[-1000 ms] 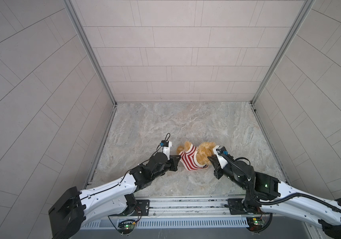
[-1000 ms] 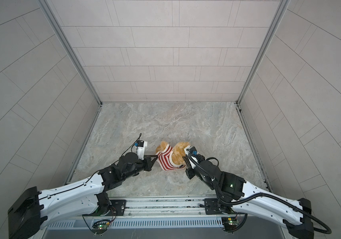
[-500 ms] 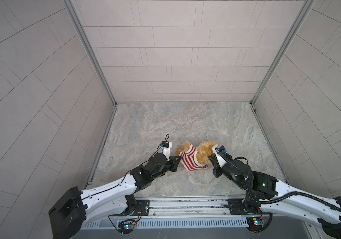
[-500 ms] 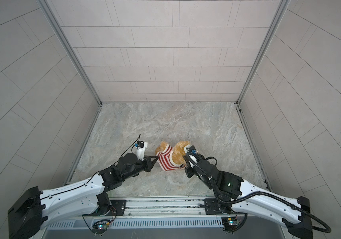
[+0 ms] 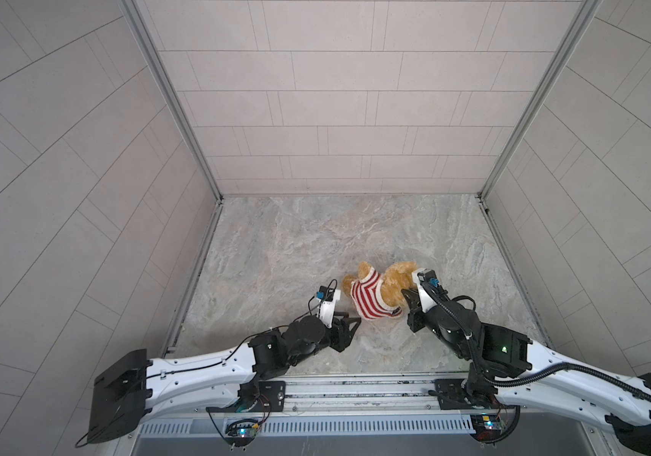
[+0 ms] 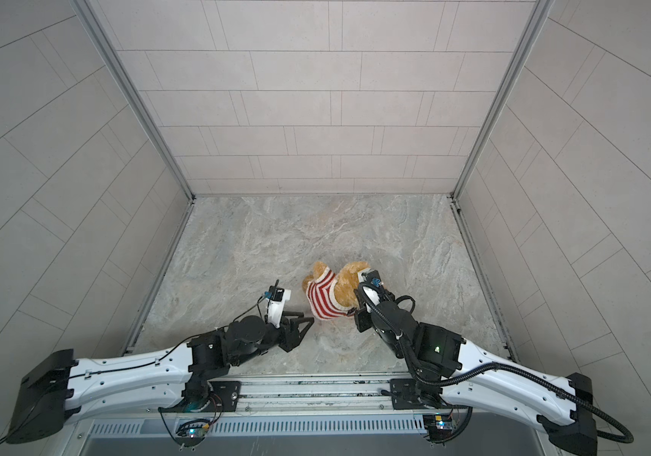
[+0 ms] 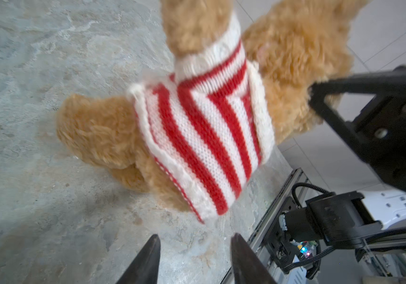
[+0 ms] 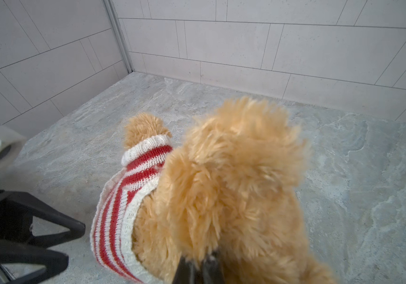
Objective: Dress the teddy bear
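Observation:
The teddy bear (image 5: 398, 281) (image 6: 347, 285) lies on the stone floor in both top views, with a red-and-white striped sweater (image 5: 369, 298) (image 6: 326, 298) round its body and one arm through a sleeve. My left gripper (image 7: 195, 237) stands open a little short of the sweater's hem (image 7: 204, 137), with nothing between its fingers (image 5: 355, 329). My right gripper (image 8: 198, 260) is shut on the teddy bear's fur (image 8: 234, 172) near the head, its tips buried in the plush (image 5: 408, 298). The bear's face is hidden.
Tiled walls close in the floor (image 5: 316, 244) on three sides. A metal rail (image 5: 355, 389) runs along the front edge, close behind both arms. The two grippers face each other across the bear, about a bear's length apart.
My left gripper has opened, let go of the sweater's hem and drawn back a little. My right gripper stays shut on the bear and has barely shifted.

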Controlling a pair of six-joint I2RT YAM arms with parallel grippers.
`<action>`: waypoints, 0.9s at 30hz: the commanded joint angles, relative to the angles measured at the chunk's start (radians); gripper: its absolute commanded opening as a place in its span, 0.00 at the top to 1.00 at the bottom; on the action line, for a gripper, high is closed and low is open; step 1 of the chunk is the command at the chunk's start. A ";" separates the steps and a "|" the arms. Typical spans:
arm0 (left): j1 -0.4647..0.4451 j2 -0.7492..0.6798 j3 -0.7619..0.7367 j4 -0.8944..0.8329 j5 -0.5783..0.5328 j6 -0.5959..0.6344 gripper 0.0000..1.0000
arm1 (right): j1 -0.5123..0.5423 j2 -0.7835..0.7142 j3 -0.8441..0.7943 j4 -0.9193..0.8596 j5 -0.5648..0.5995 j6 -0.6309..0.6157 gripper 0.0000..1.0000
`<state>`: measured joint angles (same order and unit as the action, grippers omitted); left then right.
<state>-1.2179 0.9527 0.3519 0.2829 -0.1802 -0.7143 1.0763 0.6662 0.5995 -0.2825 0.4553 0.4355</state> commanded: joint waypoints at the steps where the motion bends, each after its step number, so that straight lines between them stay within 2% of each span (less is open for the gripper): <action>1: -0.036 0.073 -0.009 0.089 -0.095 0.012 0.48 | -0.019 0.029 0.068 -0.013 0.003 0.114 1.00; 3: -0.048 0.118 -0.007 0.136 -0.105 0.016 0.48 | -0.049 0.042 0.078 -0.023 -0.044 0.157 1.00; 6: -0.054 0.154 -0.011 0.199 -0.142 0.018 0.46 | -0.142 0.041 0.075 -0.022 -0.173 0.236 1.00; 10: -0.078 0.165 -0.030 0.237 -0.199 0.079 0.37 | -0.301 0.034 0.050 0.018 -0.406 0.326 1.00; 15: -0.085 0.205 -0.090 0.279 -0.333 0.158 0.29 | -0.461 0.045 0.033 0.034 -0.648 0.344 1.00; 18: -0.072 0.257 -0.071 0.261 -0.351 0.232 0.24 | -0.549 0.047 0.025 0.033 -0.768 0.341 1.00; 20: -0.049 0.299 -0.061 0.284 -0.342 0.263 0.22 | -0.599 0.049 0.025 0.027 -0.837 0.334 1.00; 24: 0.054 0.403 -0.092 0.469 -0.196 0.308 0.21 | -0.668 0.044 0.025 0.026 -0.971 0.332 1.00; 27: 0.070 0.501 -0.069 0.548 -0.149 0.376 0.19 | -0.687 0.029 0.025 0.020 -1.024 0.336 1.00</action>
<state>-1.1580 1.3918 0.2745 0.7055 -0.4000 -0.4309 0.4015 0.7212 0.6258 -0.2966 -0.4423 0.7517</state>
